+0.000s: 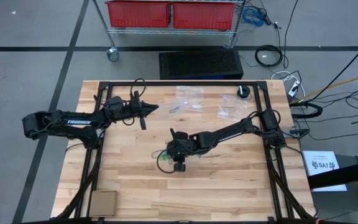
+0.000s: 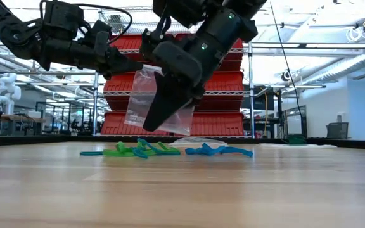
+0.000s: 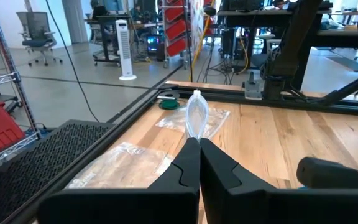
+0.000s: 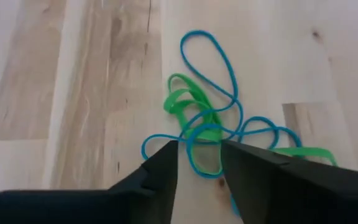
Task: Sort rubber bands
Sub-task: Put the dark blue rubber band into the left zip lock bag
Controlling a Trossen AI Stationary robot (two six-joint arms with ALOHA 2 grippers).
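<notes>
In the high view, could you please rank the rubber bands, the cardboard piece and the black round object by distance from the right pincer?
1. Rubber bands: under the right pincer, mid-table.
2. Cardboard piece: near-left table corner.
3. Black round object: far edge, right side; close to the cardboard's distance, so this order is tentative.

Overhead, straight down on the table [image 1: 229, 180]. Low, level across it toward red bins [image 2: 227, 82]. Right wrist view close above rubber bands [image 4: 207, 124], shared with low view.
</notes>
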